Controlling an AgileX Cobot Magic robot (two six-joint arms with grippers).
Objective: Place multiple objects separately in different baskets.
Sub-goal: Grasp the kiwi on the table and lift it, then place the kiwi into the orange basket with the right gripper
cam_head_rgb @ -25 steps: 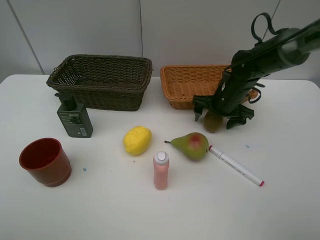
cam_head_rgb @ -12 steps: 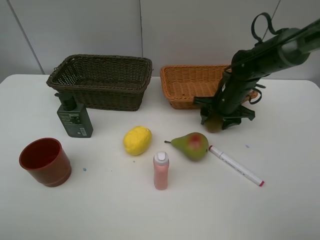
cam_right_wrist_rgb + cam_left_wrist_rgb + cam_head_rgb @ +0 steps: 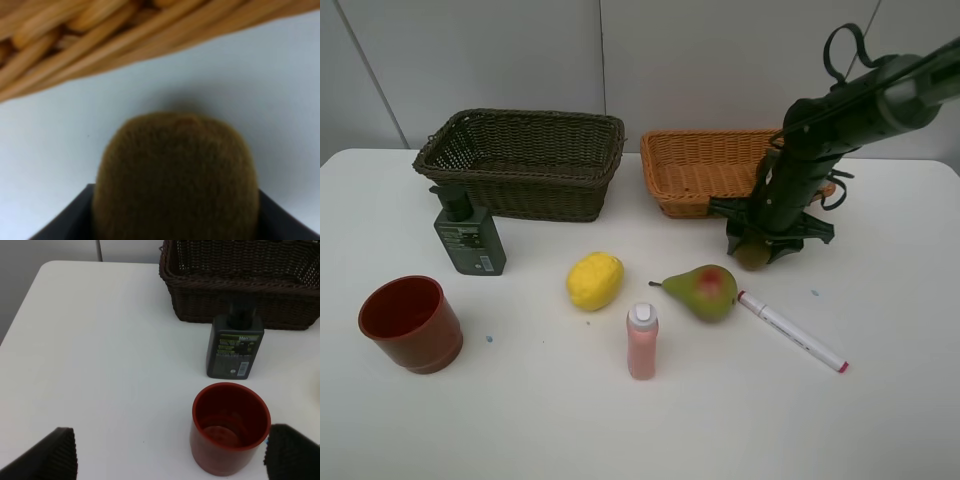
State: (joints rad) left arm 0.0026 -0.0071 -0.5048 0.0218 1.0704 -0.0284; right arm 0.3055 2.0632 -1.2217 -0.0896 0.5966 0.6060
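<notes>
Now the right fingers (image 3: 75, 222), spread wide a second earlier, had closed on the brown kiwi (image 3: 752, 256), low on the white surface (image 3: 880, 400) just in front of the orange basket (image 3: 695, 165). With that grip made, lifting it into a basket looked next. Meanwhile the left fingers (image 3: 45, 457) hung open, facing the red cup (image 3: 230, 427).

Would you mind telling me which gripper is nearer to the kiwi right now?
Right. The right gripper sits over the kiwi, beside the tan basket, fingers against both its sides. The left gripper hangs far off, near the red cup.
</notes>
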